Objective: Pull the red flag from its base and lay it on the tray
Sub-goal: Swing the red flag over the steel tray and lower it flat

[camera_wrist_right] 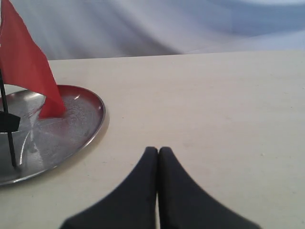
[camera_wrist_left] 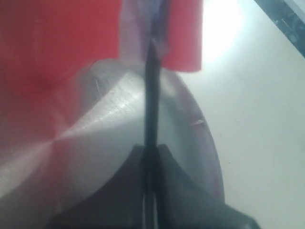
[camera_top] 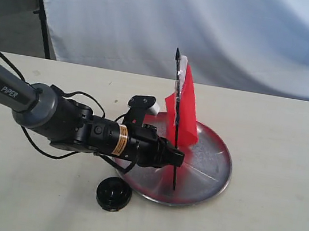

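My left gripper (camera_top: 176, 156) is shut on the thin black pole of the red flag (camera_top: 183, 111), holding it nearly upright over the silver tray (camera_top: 217, 160). The pole's lower end hangs just above the tray's surface. In the left wrist view the pole runs up from between the closed jaws of the left gripper (camera_wrist_left: 151, 147) to the red flag (camera_wrist_left: 57, 43), with the tray (camera_wrist_left: 109, 124) behind. The round black base (camera_top: 113, 193) lies on the table, apart from the flag, near the tray's front left rim. My right gripper (camera_wrist_right: 158, 150) is shut and empty, over bare table beside the tray (camera_wrist_right: 90, 112).
A pale beige table (camera_top: 279, 215) carries everything. A white cloth backdrop (camera_top: 214, 26) hangs behind its far edge, with a dark stand leg (camera_top: 42, 11) at the back left. Cables loop around the left arm.
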`<action>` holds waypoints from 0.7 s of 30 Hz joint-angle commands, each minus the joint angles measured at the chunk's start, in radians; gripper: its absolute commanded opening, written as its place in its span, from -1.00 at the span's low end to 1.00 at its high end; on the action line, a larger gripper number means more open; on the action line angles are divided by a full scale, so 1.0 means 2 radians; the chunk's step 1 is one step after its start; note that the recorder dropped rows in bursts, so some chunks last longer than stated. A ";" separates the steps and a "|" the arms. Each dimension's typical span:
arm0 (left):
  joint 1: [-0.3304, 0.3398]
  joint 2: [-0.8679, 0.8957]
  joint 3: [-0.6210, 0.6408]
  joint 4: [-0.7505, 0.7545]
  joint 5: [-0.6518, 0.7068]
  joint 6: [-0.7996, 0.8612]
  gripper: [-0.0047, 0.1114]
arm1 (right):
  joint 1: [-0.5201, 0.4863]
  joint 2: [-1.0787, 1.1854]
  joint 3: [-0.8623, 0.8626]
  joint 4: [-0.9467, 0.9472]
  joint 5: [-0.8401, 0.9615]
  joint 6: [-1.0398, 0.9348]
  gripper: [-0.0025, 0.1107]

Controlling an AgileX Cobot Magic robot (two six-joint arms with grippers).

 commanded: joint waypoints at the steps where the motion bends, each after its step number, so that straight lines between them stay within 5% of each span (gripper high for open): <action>1: -0.002 0.002 -0.003 0.001 0.068 -0.007 -0.91 | -0.003 -0.003 0.002 0.001 -0.002 0.001 -0.96; 7: -0.002 0.002 -0.003 0.001 0.085 -0.010 -0.81 | -0.003 -0.003 0.002 0.001 -0.002 0.001 -0.96; 14: -0.002 0.002 -0.003 0.001 0.087 -0.010 -0.10 | -0.003 -0.003 0.002 0.001 -0.001 0.001 -0.96; 21: -0.002 0.002 -0.003 0.001 0.089 -0.008 -0.08 | -0.003 -0.003 0.002 0.001 -0.001 0.001 -0.96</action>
